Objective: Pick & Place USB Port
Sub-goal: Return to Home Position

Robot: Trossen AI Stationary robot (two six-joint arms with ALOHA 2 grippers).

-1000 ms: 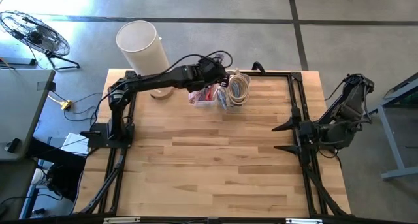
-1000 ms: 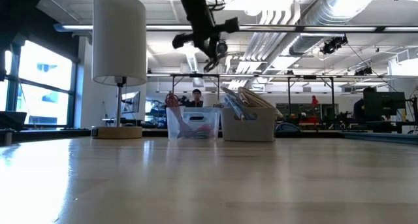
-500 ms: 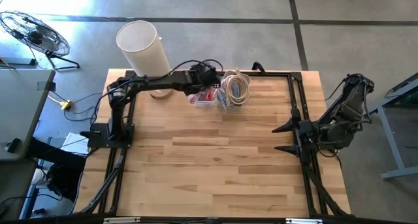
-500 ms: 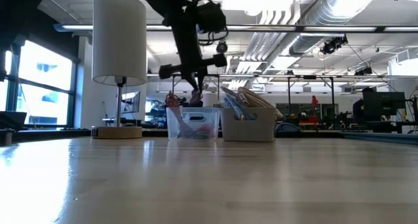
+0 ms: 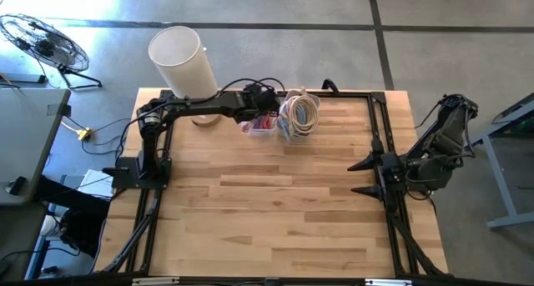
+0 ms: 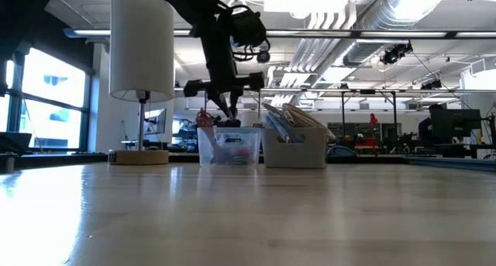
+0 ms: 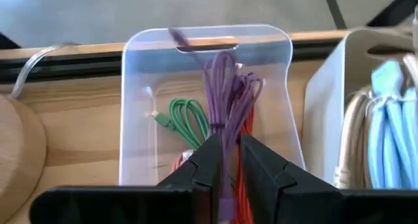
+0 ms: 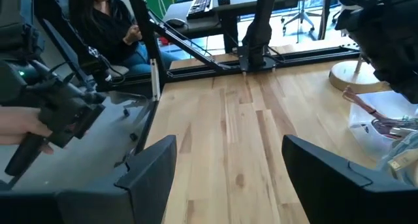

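— Since the left claw [image 7: 225,145] is pinched narrow on the purple cable [image 7: 224,87], I'd say the drop isn't finished. Do you see it the same way?

— I do. The bundle runs out from between the fingers and sits inside the outline of the clear bin [image 7: 140,113], above a green cable [image 7: 186,116] and a red one [image 7: 247,129]. Holding it right over the opening makes sense, because once the claw lets go it should fall in with the others.

— And the white bin [image 7: 320,113] just beside it?

— That one has the pale coiled cables [image 5: 302,112] in it. The two bins touch, or nearly so, which is probably why the claw is centred over the clear one and not near the shared wall.

— How's the arm sitting?

— It's stretched out from its base at the left side of the table [image 5: 275,211]. It passes the lamp [image 5: 179,57] at the far corner, and the wrist is bent so the fingers point down, just above the bin's rim.

— And the other arm?

— It's folded up at its own base on the right. The right claw [image 5: 360,176] is spread wide, holding nothing, and well apart from the bins.
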